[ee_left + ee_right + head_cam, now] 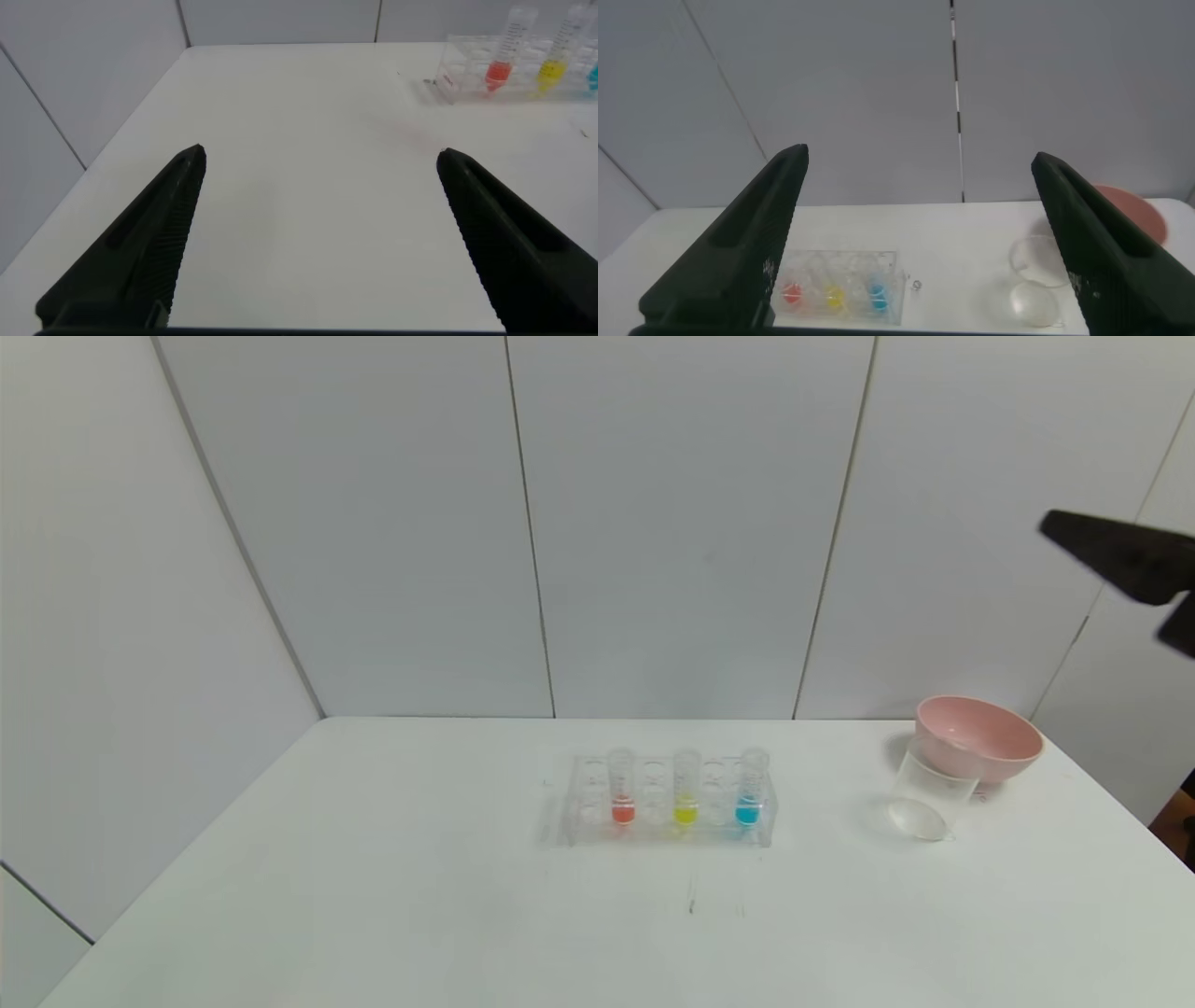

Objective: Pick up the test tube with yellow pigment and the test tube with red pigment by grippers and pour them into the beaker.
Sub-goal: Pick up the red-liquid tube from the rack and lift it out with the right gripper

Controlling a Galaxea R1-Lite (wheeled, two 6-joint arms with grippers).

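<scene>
The test tube with red pigment [622,791] and the test tube with yellow pigment [685,789] stand upright in a clear rack [579,821] at the table's middle. The clear beaker [929,795] stands to the right, in front of the pink bowl. My right gripper [920,154] is open and empty, high above the table's right side; one of its fingers [1116,555] shows in the head view. My left gripper [320,154] is open and empty over the bare left part of the table, far from the rack [458,75].
A blue-liquid tube [750,789] stands in the rack right of the yellow one. A pink bowl [978,737] sits at the back right, touching the beaker. Grey wall panels close the back and left. The table's right edge runs just past the bowl.
</scene>
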